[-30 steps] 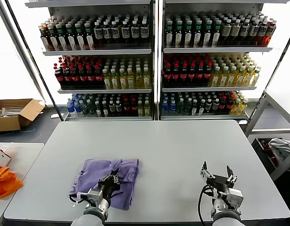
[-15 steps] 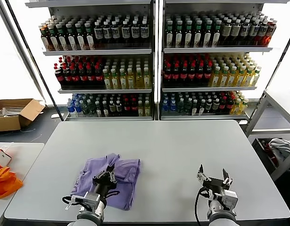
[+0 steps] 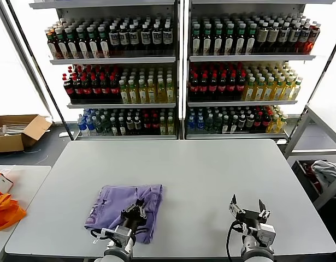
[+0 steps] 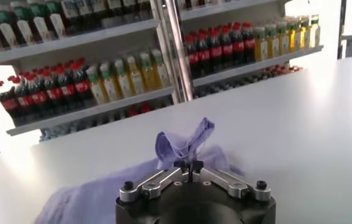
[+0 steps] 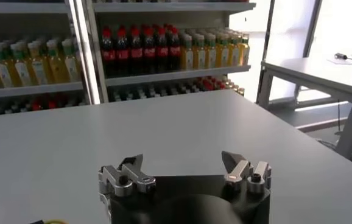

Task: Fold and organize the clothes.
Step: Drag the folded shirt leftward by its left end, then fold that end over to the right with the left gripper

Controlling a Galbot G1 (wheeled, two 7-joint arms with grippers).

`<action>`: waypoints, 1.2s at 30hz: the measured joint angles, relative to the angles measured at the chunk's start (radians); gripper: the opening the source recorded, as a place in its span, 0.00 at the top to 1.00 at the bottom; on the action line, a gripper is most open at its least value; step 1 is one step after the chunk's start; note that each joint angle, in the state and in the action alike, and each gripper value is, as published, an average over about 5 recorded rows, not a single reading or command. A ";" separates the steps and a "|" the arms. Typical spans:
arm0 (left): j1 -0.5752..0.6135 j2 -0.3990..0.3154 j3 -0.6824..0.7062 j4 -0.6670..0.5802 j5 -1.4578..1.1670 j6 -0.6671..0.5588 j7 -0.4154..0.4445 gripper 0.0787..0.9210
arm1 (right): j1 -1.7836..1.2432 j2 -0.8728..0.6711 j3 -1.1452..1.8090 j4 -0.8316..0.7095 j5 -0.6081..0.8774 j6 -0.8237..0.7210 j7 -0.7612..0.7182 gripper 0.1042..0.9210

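Lavender T-shirt [image 3: 127, 204] lying roughly folded at lower left of the head view, on the white table [image 3: 211, 174]. Left gripper [image 3: 137, 211] down at its near right edge, jaws all but together with a tuft of cloth pinched up between the tips, plain in the left wrist view [image 4: 185, 143]. Right gripper [image 3: 247, 209] parked at lower right, jaws wide apart, holding nothing. Best now: lay that fold flat, release cleanly, lift straight off without dragging the layers.

Left end effector [image 3: 136, 210] pinched nearly closed, low; right end effector [image 3: 247, 209] spread wide, idle
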 measured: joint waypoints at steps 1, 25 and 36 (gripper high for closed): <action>-0.003 -0.003 0.001 0.013 0.000 -0.003 0.000 0.86 | 0.000 0.001 -0.001 -0.002 0.000 0.001 0.000 0.12; 0.054 -0.039 0.096 -0.037 -0.375 -0.007 -0.050 0.34 | -0.012 0.000 0.006 -0.026 0.006 0.029 0.007 0.12; 0.062 -0.028 0.087 -0.198 -0.547 0.004 -0.064 0.31 | 0.000 0.001 -0.002 -0.042 0.012 0.036 0.006 0.12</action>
